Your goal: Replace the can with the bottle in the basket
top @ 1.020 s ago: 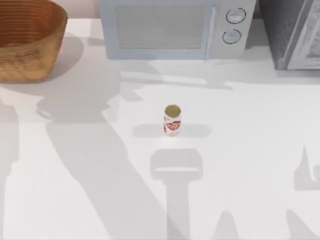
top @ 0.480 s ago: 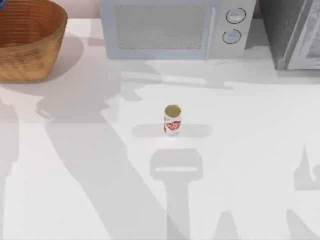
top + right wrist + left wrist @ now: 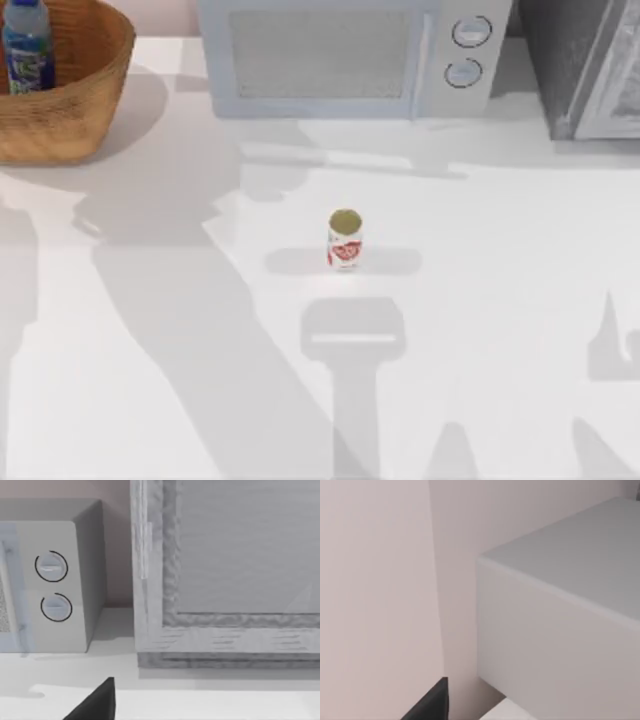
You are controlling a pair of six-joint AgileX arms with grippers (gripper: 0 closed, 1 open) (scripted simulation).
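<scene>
At ten o'clock, the clear plastic bottle with blue cap (image 3: 27, 45) stands inside the round woven wicker basket (image 3: 85, 105). The small white-and-red can (image 3: 344, 240) stands at the white worktop's (image 3: 500, 260) centre. Either end effector: cannot tell. The bottle may topple if bumped.

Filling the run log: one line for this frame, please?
bottle: upright in basket, table's far left | can: upright mid-table, outside basket | swap: looks done

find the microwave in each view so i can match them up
Top view: microwave at the back, centre, dials at its right end.
Left wrist view: the grey box corner, probably its casing.
Right wrist view: its dial end.
Shared landmark: the two round dials.
</scene>
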